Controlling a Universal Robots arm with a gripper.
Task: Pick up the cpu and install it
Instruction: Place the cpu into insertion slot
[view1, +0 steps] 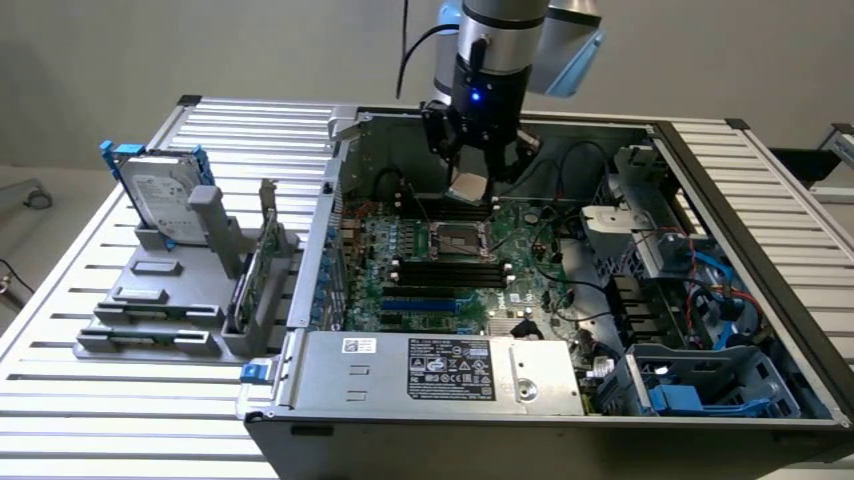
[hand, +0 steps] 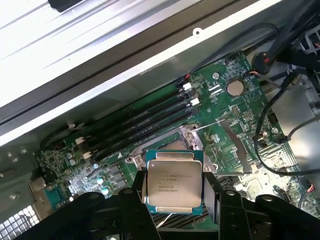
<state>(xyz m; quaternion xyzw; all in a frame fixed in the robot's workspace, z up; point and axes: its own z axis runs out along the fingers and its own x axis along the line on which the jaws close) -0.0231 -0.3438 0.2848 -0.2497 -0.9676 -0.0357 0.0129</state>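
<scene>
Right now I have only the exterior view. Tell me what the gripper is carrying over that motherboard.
Observer: In the wrist view the gripper clamps the cpu by two opposite edges. The silver printed top faces the camera.
Operator: Report where the socket is relative to it.
Observer: The socket lies just behind the cpu and is partly hidden by it. The cpu is not seated in it.
</scene>
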